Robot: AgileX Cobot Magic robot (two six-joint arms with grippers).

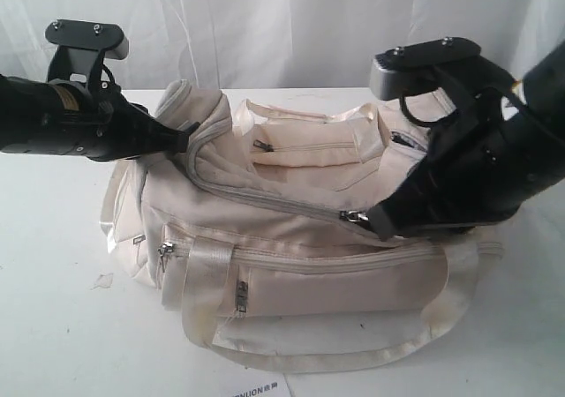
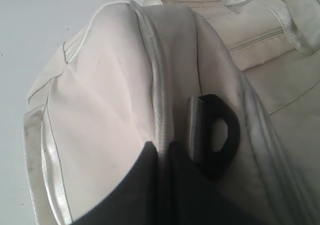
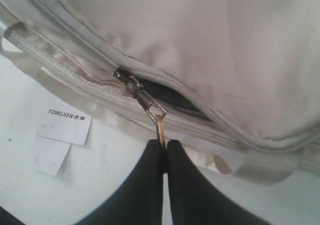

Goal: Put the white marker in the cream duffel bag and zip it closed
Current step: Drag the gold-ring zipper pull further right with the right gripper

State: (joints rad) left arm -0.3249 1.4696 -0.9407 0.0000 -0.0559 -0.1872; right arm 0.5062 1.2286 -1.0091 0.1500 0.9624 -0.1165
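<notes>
- Two claws, both mine, are on the large soft cream fabric duffel bag (image 1: pixel 291 238), which lies on the white table (image 1: pixel 53 326).
- My left claw (image 2: pixel 162 146) is pinched almost closed on the pale piping seam (image 2: pixel 159 95) at one end of the bag. The seam runs straight away from my fingertips over the bulging end panel.
- Just beside that claw, against the fabric, sits a black loop-shaped piece (image 2: pixel 220 137). From this close I cannot tell whether it belongs to the bag.
- My right claw (image 3: pixel 164 146) is clamped tight on the thin metal zip pull (image 3: pixel 160 127) of the grey main zip (image 1: pixel 265 200), which runs along the top of the bag between my two claws.
- The pull leads from my fingertips to the slider (image 3: pixel 131 82). Right beside the slider, a short dark slit (image 3: pixel 170 97) gapes between the zip's edges.
- On the table near my right claw lies a white paper label (image 3: pixel 65 125) printed TONLION.
</notes>
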